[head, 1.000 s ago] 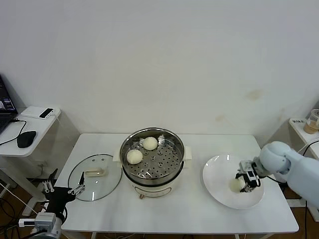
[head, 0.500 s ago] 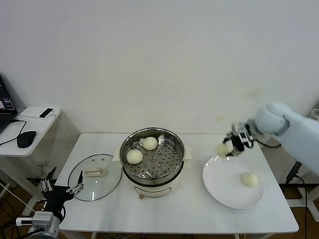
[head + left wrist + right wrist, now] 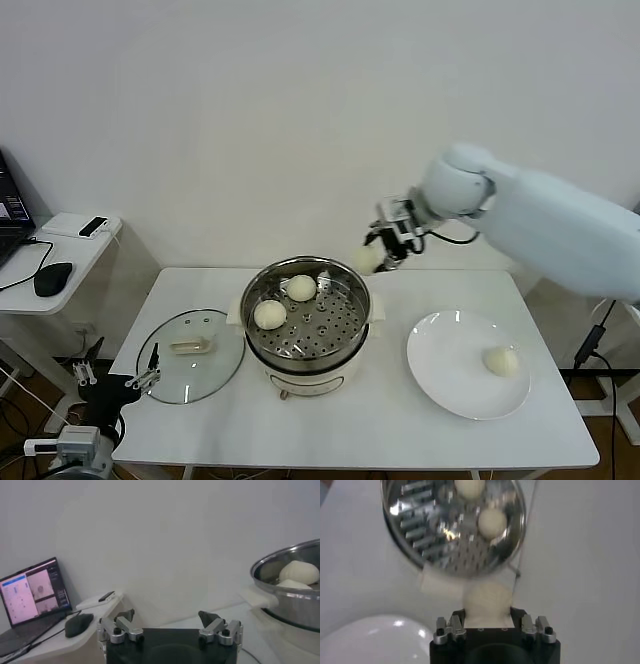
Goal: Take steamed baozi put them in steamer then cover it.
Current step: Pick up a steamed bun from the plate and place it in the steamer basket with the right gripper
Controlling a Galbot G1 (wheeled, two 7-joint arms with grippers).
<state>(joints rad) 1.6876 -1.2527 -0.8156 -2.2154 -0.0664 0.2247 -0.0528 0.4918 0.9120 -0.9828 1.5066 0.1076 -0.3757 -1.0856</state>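
right tool (image 3: 383, 251) grips a baozi (image 3: 367, 259) above the white table (image 3: 330, 420); left tool (image 3: 169, 625) open by a side desk (image 3: 55, 247).

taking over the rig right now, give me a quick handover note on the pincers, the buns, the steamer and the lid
Right pincer: shut on a baozi, in the air by the steamer's far right rim.
Left pincer: open, idle, raised off the table's front left corner.
Done: two baozi lie on the steamer's perforated floor.
Left: drop the carried one in, fetch the last baozi from the white plate, then set the glass cover, lying on the table left of the steamer, on top.
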